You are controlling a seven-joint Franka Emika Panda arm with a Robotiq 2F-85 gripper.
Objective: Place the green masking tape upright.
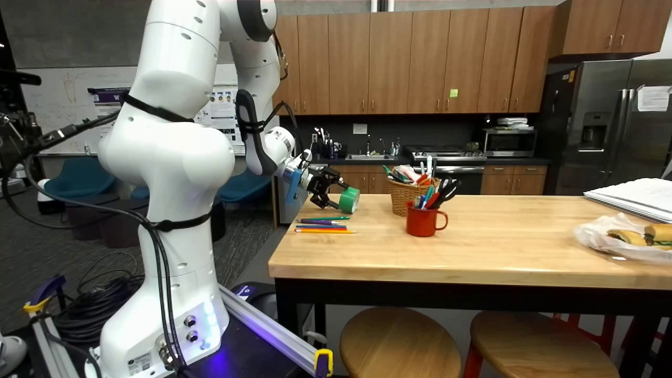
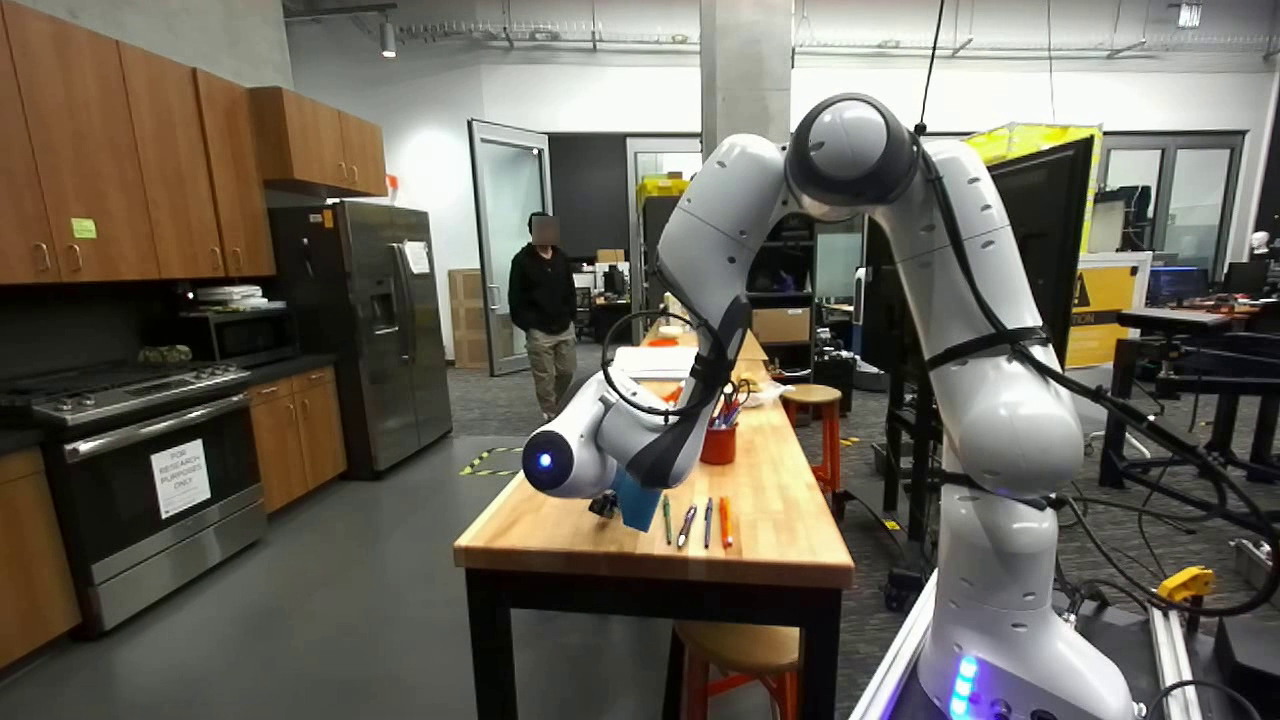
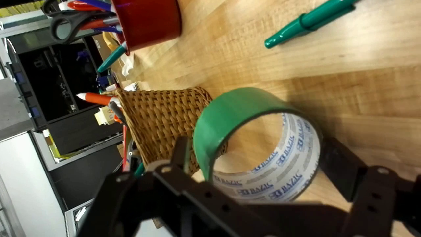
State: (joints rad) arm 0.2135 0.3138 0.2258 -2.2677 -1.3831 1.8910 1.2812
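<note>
The green masking tape (image 3: 218,121) is in the middle of the wrist view, its hole facing the camera, the inside white with blue print. In an exterior view the green masking tape (image 1: 346,201) looks on edge near the table's far left corner, slightly tilted; I cannot tell if its bottom touches the table. It is hidden in an exterior view behind the arm. My gripper (image 3: 255,148) has its fingers on either side of the tape. A small gap shows at the left finger; the right finger is at or against the tape's rim. My gripper (image 1: 335,193) points at the tape.
A wicker basket (image 3: 161,115) of supplies stands just beyond the tape. A red mug (image 3: 148,21) with scissors and pens is beside it. A green pen (image 3: 309,21) and several other pens (image 1: 323,229) lie near the tape. A wrapped sandwich (image 1: 625,239) is farther right.
</note>
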